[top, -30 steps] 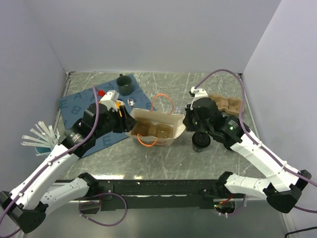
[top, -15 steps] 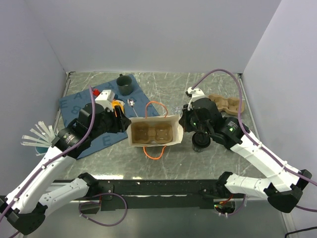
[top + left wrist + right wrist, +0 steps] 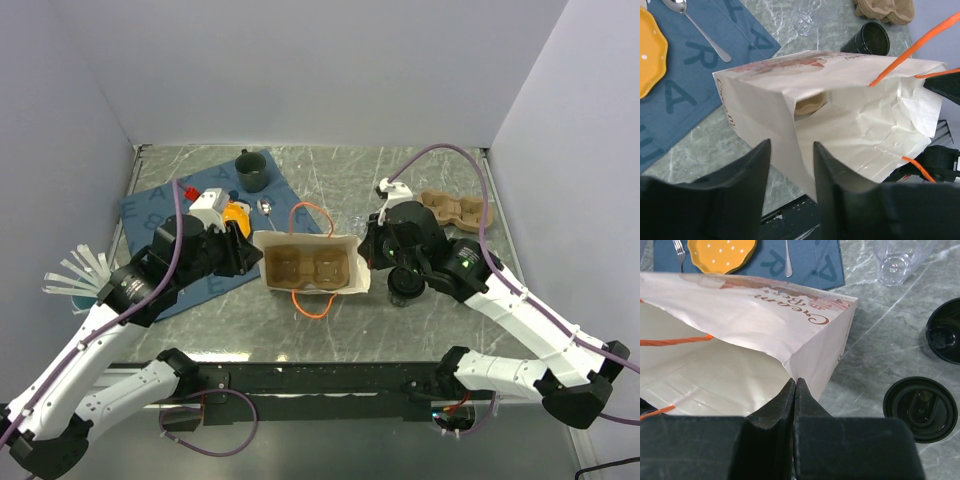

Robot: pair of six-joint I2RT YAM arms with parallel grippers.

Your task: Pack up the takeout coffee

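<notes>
- Where the right gripper [image 3: 795,385] meets the paper bag [image 3: 755,315], its fingers are pressed together on the rim.
- The left gripper [image 3: 791,152] straddles the bag's corner fold with its fingers apart; whether they pinch the paper cannot be told.
- Only the overhead view shows the brown pulp tray [image 3: 305,265] lying inside the bag; the left wrist view catches a sliver.
- On the table right of the bag, a black-lidded cup [image 3: 920,409] is partly hidden under the right arm from above. An open dark cup [image 3: 943,337] is cut off at the frame edge.
- Farther back lies a stack of spare pulp trays [image 3: 455,210].
</notes>
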